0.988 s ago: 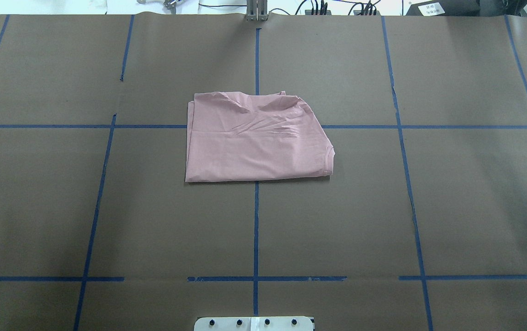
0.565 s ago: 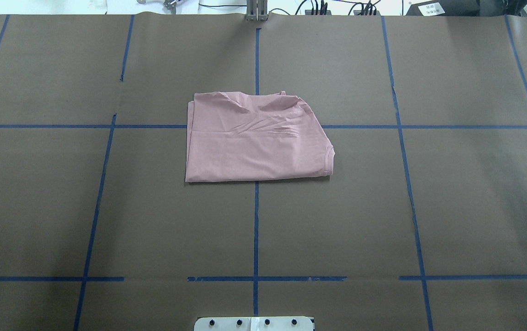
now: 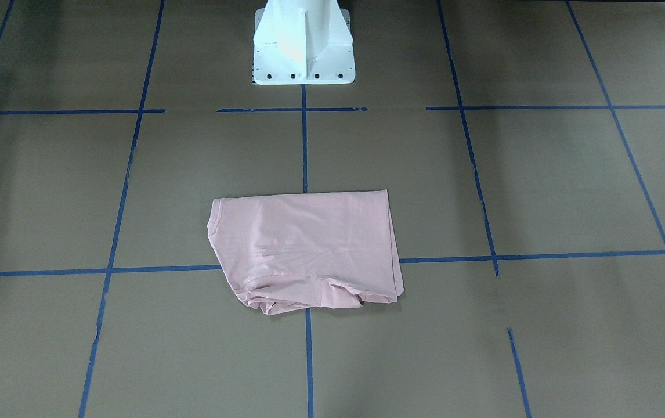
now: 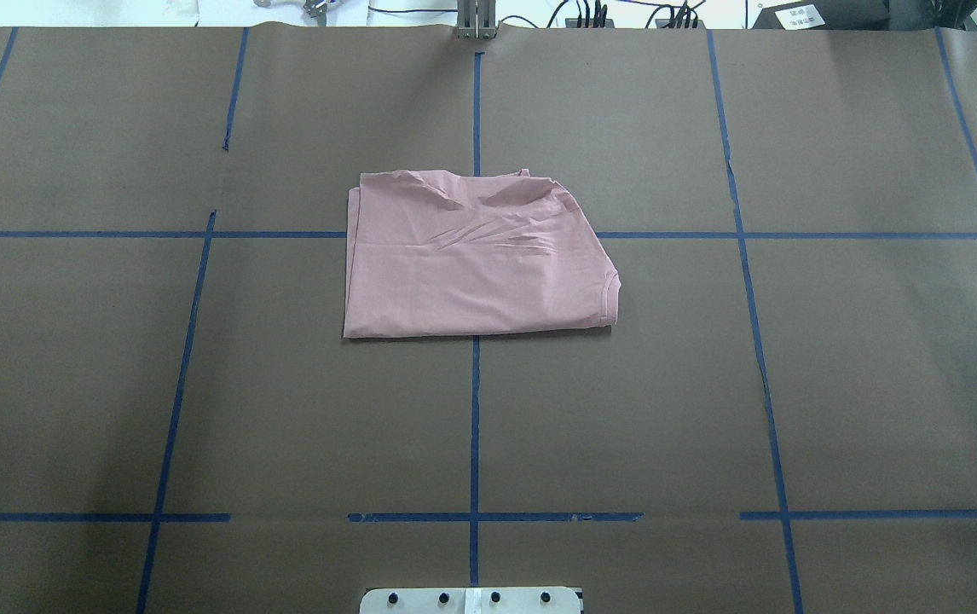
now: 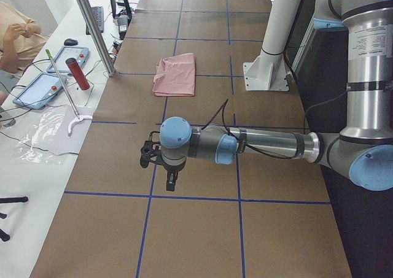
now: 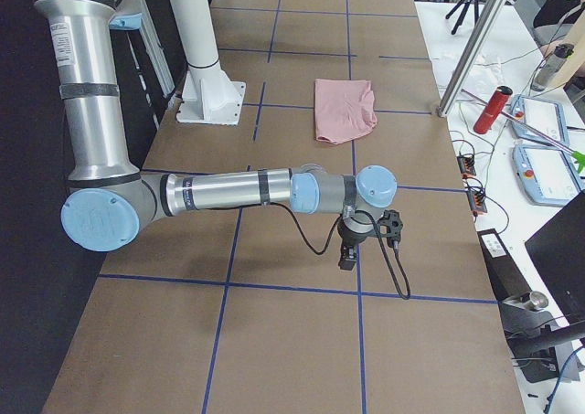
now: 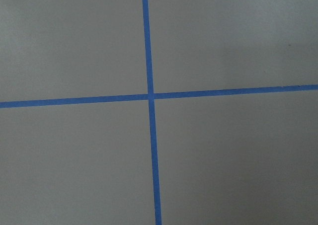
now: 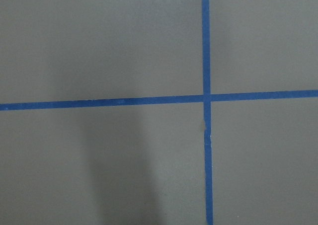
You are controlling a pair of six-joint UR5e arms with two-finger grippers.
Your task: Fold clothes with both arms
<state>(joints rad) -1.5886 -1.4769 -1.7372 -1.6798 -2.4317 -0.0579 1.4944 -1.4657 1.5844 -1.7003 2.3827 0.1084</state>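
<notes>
Nothing had shifted since a second before: the T-shirt [image 4: 471,260] lay folded mid-tabletop [image 4: 199,401], well apart from me. My left hand [image 5: 171,181] and right hand [image 6: 347,255] hung over bare tape crossings (wide or narrow, I couldn't tell). Folding looked done to me, so keeping clear seemed best. Its print was hidden inside the folds.

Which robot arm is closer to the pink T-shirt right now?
Neither clearly: the left gripper and right gripper both hover far from the pink T-shirt, toward opposite ends of the table.
</notes>
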